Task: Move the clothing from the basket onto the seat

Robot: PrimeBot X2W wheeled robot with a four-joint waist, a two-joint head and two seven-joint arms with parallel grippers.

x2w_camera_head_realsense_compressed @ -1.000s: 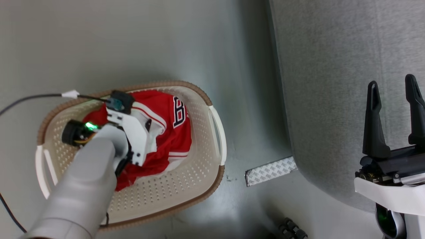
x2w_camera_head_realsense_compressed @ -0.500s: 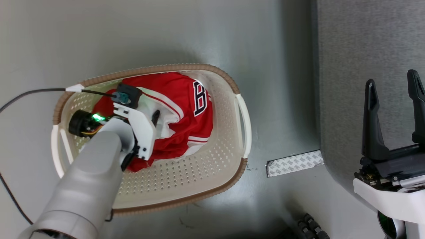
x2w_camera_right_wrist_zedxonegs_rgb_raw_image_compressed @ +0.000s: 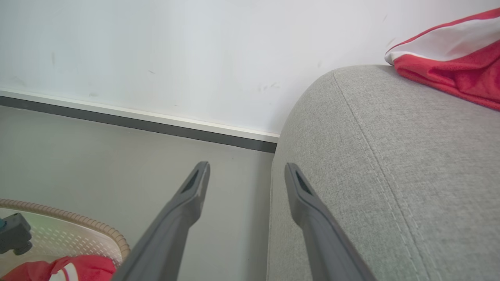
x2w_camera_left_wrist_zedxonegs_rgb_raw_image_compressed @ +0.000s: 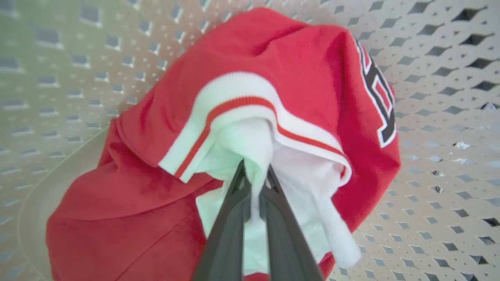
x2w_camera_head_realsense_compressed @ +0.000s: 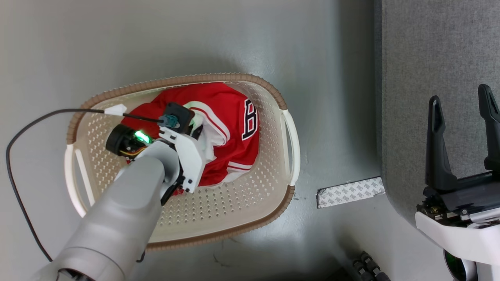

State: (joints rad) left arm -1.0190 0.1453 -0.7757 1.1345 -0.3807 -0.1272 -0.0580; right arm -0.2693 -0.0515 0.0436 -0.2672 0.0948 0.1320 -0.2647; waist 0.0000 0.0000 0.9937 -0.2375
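Two red garments in sight. One bright red, soft, jersey-like garment (x2w_camera_head_realsense_compressed: pixel 230 113) with white stripes and a dark-and-white letter lies bunched inside the oval cream-white perforated plastic basket (x2w_camera_head_realsense_compressed: pixel 242 199) with brown rim and two side handles; the basket stands on the grey floor (x2w_camera_head_realsense_compressed: pixel 156 39), near the large grey fabric-upholstered sofa (x2w_camera_head_realsense_compressed: pixel 429 47) but apart from it; a pale patterned strip of tape (x2w_camera_head_realsense_compressed: pixel 349 192) lies on the floor between them.

Pale left forearm reaches down into the basket; the left gripper (x2w_camera_left_wrist_zedxonegs_rgb_raw_image_compressed: pixel 256 171) has its dark fingers (x2w_camera_left_wrist_zedxonegs_rgb_raw_image_compressed: pixel 230 218) clenched on a fold of white fabric just under the garment's striped band; the fold is pinched between them; whether the garment is clear of the basket's bottom, cannot tell.

At the sofa's edge sits the right gripper (x2w_camera_head_realsense_compressed: pixel 460 95); fingers (x2w_camera_right_wrist_zedxonegs_rgb_raw_image_compressed: pixel 187 203) spread wide, grasping nothing; in the right wrist view one finger lies against the floor, the other against the sofa's rounded side.

Up on the sofa lies a second red garment (x2w_camera_right_wrist_zedxonegs_rgb_raw_image_compressed: pixel 449 66) with a white band.

A thin black cable (x2w_camera_head_realsense_compressed: pixel 23 132) runs from the left wrist over the basket rim and across the floor; a white wall (x2w_camera_right_wrist_zedxonegs_rgb_raw_image_compressed: pixel 156 58) with a dark skirting stands behind.
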